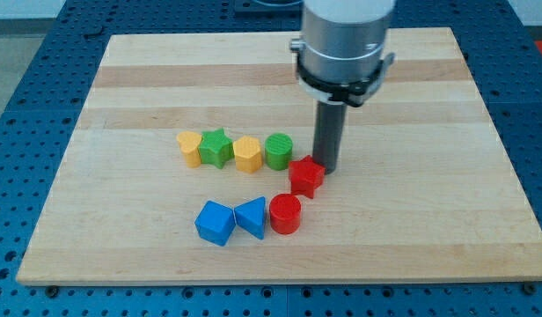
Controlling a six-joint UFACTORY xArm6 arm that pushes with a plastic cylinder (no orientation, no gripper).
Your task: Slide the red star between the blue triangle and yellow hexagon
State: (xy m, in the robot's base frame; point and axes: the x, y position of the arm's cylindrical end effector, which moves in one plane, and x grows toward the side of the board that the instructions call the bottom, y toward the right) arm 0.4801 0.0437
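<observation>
The red star (306,177) lies near the board's middle. My tip (327,168) touches the star's upper right side. The blue triangle (252,216) lies below and left of the star, between a blue cube (216,222) and a red cylinder (285,214). The yellow hexagon (247,154) lies left of the star in a row, with a green cylinder (278,151) between it and the star.
A green star (216,147) and a yellow heart-like block (190,148) stand at the row's left end. The wooden board (412,220) lies on a blue perforated table. The arm's grey body (344,44) hangs over the board's top middle.
</observation>
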